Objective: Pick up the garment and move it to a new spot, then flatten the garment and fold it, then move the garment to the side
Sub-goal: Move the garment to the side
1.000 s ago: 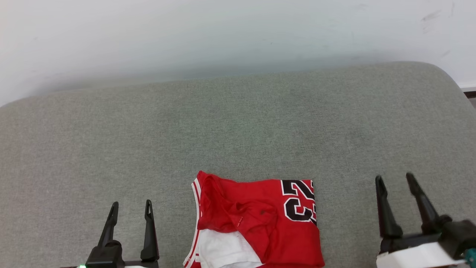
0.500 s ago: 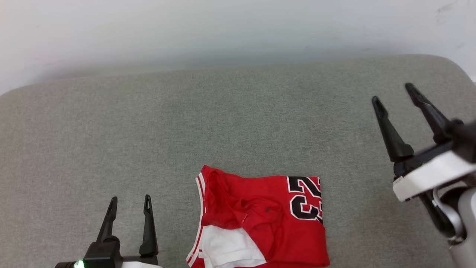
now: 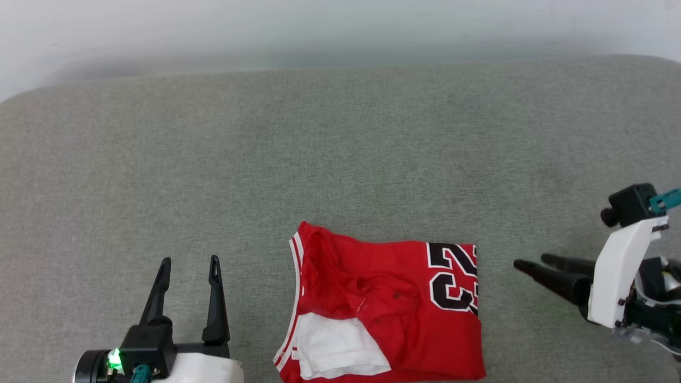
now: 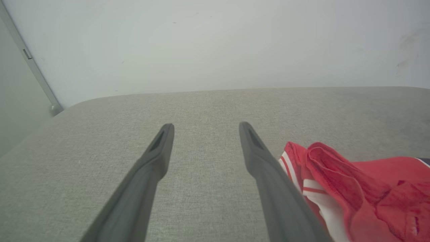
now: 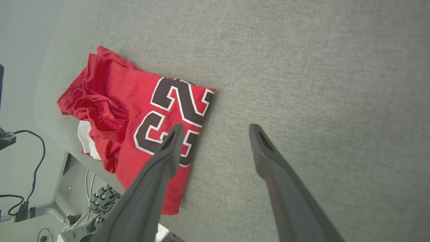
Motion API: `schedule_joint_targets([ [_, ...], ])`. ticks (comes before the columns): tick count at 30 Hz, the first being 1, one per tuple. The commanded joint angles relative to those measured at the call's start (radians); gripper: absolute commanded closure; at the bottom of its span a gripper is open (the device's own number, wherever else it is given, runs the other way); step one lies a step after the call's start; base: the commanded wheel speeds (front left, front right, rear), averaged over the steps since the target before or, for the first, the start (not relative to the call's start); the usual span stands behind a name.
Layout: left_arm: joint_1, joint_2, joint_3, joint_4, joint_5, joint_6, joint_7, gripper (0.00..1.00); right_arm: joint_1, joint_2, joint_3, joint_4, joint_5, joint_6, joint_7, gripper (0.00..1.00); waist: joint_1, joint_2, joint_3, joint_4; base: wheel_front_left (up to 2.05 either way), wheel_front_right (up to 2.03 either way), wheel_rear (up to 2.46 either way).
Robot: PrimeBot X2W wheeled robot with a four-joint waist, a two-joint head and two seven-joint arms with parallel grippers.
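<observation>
The garment [image 3: 383, 314] is found folded at 6 o'clock on the table [image 3: 340, 159]. The left gripper [image 3: 190, 260] at its 9 o'clock and the right gripper [image 3: 529, 260] at its 3 o'clock are held with jaws apart, empty. The move aside is judged pending; all layers must be pinched together.

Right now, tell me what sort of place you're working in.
Likely an indoor lab or test room: a grey fabric-covered bench against a bare white wall, loose cables on the floor below it, and a red shirt lying on it.

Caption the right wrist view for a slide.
Right gripper, jaws open, above the grey cushion beside the folded garment.
</observation>
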State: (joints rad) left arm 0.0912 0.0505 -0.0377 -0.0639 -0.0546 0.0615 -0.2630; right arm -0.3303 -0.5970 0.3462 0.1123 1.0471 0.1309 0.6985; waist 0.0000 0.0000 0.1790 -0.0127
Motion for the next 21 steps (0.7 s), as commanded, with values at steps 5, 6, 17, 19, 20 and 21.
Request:
schedule_joint_targets([
  [5, -0.038, -0.001, -0.004, 0.002, 0.000, -0.006, -0.002, 0.00, 0.025, 0.062, 0.042, 0.063, 0.077, 0.000, 0.002, 0.00, 0.0000, 0.0000, 0.044, 0.030, 0.00, 0.00, 0.00],
  [6, -0.043, -0.001, -0.006, 0.002, 0.001, -0.006, -0.002, 0.00, 0.023, 0.073, 0.050, 0.075, 0.080, 0.000, -0.006, 0.00, 0.0000, 0.0000, 0.052, 0.034, 0.00, 0.00, 0.00],
  [17, -0.092, -0.001, -0.024, 0.005, -0.003, -0.001, -0.002, 0.00, 0.004, 0.147, 0.212, 0.182, 0.095, -0.001, -0.031, 0.00, 0.0000, 0.0000, 0.120, 0.083, 0.00, 0.00, 0.00],
  [19, -0.097, -0.001, -0.028, 0.007, -0.005, 0.000, -0.002, 0.00, 0.005, 0.146, 0.247, 0.195, 0.092, -0.002, -0.036, 0.00, 0.0000, 0.0000, 0.125, 0.090, 0.00, 0.00, 0.00],
  [20, -0.098, -0.001, -0.029, 0.008, -0.006, 0.002, -0.002, 0.00, 0.006, 0.145, 0.265, 0.198, 0.092, -0.003, -0.036, 0.00, 0.0000, 0.0000, 0.126, 0.093, 0.00, 0.00, 0.00],
  [21, -0.099, -0.001, -0.030, 0.009, -0.008, 0.004, -0.002, 0.00, 0.005, 0.145, 0.278, 0.199, 0.097, -0.003, -0.041, 0.00, 0.0000, 0.0000, 0.127, 0.095, 0.00, 0.00, 0.00],
])
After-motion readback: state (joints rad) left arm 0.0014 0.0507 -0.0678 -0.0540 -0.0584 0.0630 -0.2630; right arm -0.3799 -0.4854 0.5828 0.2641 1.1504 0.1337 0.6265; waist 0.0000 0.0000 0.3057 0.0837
